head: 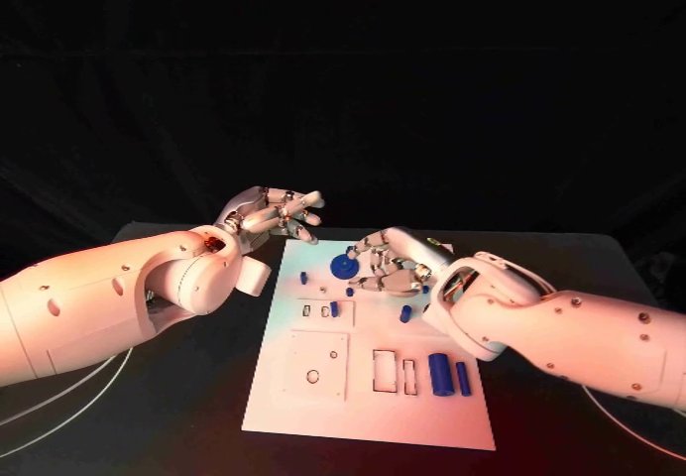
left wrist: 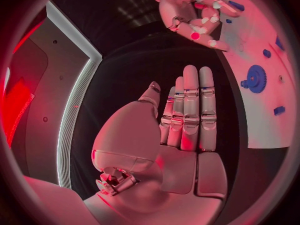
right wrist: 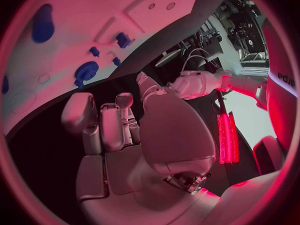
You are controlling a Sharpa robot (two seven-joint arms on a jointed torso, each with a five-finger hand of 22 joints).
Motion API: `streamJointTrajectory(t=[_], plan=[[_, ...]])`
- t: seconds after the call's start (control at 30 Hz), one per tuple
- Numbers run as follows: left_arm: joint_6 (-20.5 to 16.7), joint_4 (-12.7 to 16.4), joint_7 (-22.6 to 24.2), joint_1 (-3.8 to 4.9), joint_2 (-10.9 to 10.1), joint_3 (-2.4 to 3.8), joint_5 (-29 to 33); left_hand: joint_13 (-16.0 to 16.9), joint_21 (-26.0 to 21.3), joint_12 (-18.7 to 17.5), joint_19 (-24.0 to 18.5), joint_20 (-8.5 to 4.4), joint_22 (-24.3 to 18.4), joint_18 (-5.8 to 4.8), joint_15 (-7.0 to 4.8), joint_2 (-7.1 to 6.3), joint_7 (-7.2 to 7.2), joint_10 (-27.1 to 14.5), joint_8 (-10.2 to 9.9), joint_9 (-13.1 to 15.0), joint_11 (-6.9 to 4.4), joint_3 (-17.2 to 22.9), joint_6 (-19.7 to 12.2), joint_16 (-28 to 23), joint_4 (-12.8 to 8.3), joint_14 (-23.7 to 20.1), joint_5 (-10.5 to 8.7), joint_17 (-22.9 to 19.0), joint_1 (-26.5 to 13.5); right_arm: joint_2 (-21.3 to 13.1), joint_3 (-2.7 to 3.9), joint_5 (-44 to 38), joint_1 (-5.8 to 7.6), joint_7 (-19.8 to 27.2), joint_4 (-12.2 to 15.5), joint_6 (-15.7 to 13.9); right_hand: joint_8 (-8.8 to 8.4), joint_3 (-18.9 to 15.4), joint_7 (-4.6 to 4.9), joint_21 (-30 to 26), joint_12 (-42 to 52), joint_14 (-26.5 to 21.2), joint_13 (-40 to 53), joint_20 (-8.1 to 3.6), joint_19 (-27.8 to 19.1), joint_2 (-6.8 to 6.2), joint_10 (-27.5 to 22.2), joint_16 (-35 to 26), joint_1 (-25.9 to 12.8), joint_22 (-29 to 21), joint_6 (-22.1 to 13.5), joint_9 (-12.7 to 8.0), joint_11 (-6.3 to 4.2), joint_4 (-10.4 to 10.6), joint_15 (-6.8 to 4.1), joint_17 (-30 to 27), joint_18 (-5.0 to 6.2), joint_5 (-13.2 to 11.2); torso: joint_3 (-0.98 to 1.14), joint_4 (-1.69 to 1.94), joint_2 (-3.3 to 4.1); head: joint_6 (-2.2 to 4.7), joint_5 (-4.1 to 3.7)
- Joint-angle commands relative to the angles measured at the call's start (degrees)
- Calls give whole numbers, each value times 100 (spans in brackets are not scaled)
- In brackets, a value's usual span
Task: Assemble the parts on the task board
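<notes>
A flat white plastic task board (head: 375,397) lies on the black table. The silver left hand (head: 272,215) hovers off the board's far left corner, fingers straight and together, holding nothing. The silver right hand (head: 386,264) curls its fingers loosely, empty, well above the board and clear of a round blue toothed gear (head: 345,266). To grasp well, I judge it should lower its fingertips around the gear's rim.
</notes>
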Motion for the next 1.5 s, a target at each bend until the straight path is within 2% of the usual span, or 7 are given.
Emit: streamJointTrajectory(t=[0.03,0.1,0.2,0.43,0.77,0.97,1.5], plan=[[763,-140,-905,-6,48,-5,-1366,117,547,131,473,-260,296,23,-131,-1,-152,284,26,69,-187,-87,112,1656,98,434,-17,1494,2,-375,7,2073,161,912,95,408,-27,166,-6,-1897,-1210,-833,-1033,-16,-876,22,-75,-2305,110,-1553,113,-71,-126,58,-11,-1916,286,17,-3,-49,-91,-13,20],[910,-198,-1198,-7,61,-7,-1697,238,941,226,614,-359,604,38,-203,-48,-154,381,69,140,-210,-194,205,3649,178,499,28,3745,-37,-611,9,2500,237,983,154,543,-74,279,30,-2456,-2053,-981,-1743,-3,-916,-60,173,-3230,143,-1989,277,-129,-124,116,3,-2419,284,38,-7,-52,-115,-29,25],[1263,-242,-1909,-5,64,-8,-2463,625,2861,525,1130,-434,2941,-247,-246,-3,-211,409,142,311,-267,-310,256,5428,319,495,-17,5934,-16,-1049,11,3170,353,1090,263,721,-233,485,-17,-3182,-3058,-793,-2628,57,-735,-150,731,-4248,226,-2645,475,-242,-110,146,94,-2954,296,66,2,-76,-153,-69,77],[2150,-242,-3228,14,123,-5,-3736,2071,4341,1891,1450,-542,4808,-458,-308,234,-287,-36,466,883,-325,-837,97,6372,888,572,46,7240,-459,-1557,18,3625,450,1137,284,966,-509,740,49,-4191,-4266,-577,-3646,163,-437,-153,1215,-5520,201,-3655,658,-384,-15,184,180,-3876,275,134,46,-95,-221,-140,168],[2766,-271,-4799,34,476,-5,-4967,2838,4647,2497,1447,-438,5289,-533,-278,229,-274,-542,691,1287,-260,-1168,-139,6516,940,645,-7,7489,-626,-1775,21,3366,487,1183,191,858,-651,797,-17,-4609,-4688,-6,-4096,118,167,-204,1849,-5985,173,-4310,924,-436,-69,18,109,-4466,271,134,79,-87,-236,-230,183],[2634,-318,-5074,39,673,-5,-5210,4192,4913,3871,1515,-466,5723,-596,-321,267,-343,-223,1062,1620,-340,-1476,-161,6621,931,701,4,7647,-910,-1800,21,3224,492,1192,207,644,-666,674,-61,-4526,-4589,279,-3987,37,438,-267,2130,-5883,78,-4328,1016,-435,-141,-26,26,-4337,264,253,75,-76,-235,-287,164],[2578,-497,-5244,97,1087,-5,-5324,4808,5148,4473,1579,-502,6098,-654,-369,283,-412,-203,1563,2170,-382,-1625,-362,6644,930,712,-7,7679,-852,-1768,21,3090,500,1075,192,462,-702,470,-64,-4478,-4490,343,-3713,-15,598,-272,2082,-5764,-57,-4353,952,-431,-153,-45,-3,-3997,245,529,74,-69,-216,-379,182]])
